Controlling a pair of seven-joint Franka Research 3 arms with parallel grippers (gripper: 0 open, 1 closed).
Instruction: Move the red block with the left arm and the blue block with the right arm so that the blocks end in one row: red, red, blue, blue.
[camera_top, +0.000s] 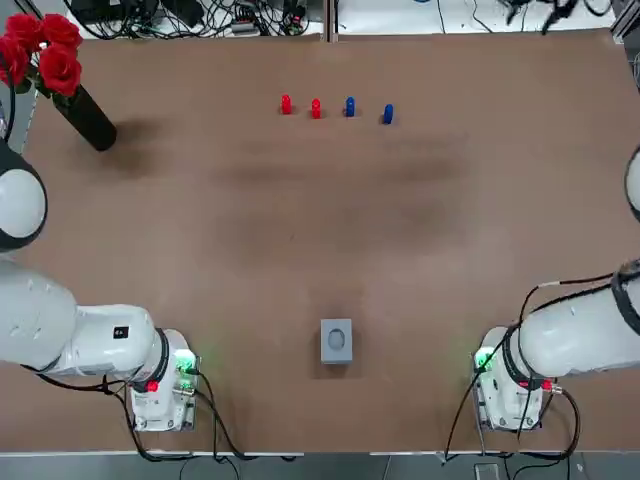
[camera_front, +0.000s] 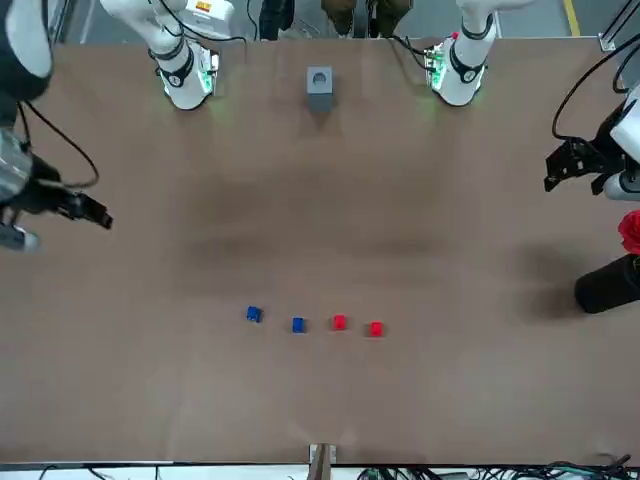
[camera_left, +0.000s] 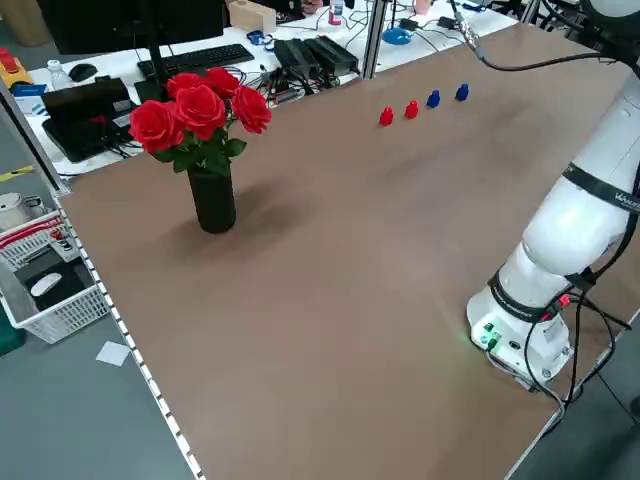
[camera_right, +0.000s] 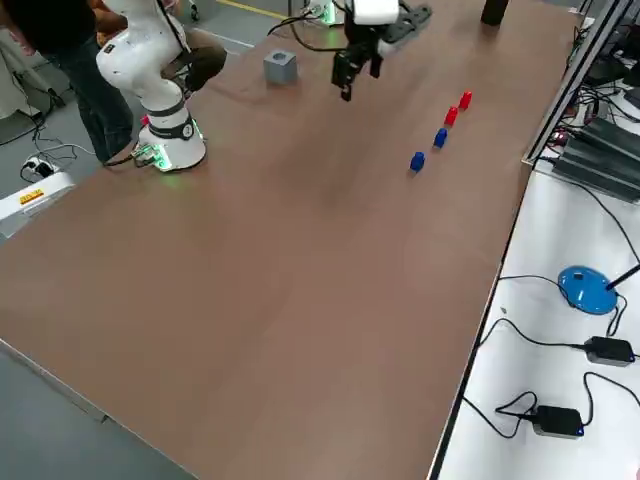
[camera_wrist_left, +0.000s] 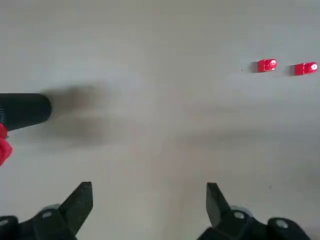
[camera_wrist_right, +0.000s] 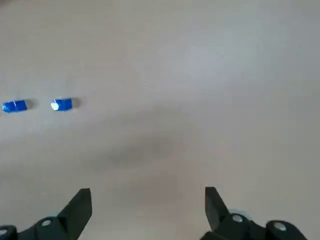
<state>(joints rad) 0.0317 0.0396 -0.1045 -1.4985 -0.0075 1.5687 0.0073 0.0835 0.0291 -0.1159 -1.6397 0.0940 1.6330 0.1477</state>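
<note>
Top view first: where are the blocks?
— Toward twelve o'clock, in one row: outer red block, inner red block, inner blue block, outer blue block. The last sits slightly toward six.
— Left wrist view?
— Left gripper spread wide, holding nothing.
— Right wrist view?
— Right gripper likewise spread wide, empty.
— Any writing?
— A dark label on the left arm, too small to read.
</note>
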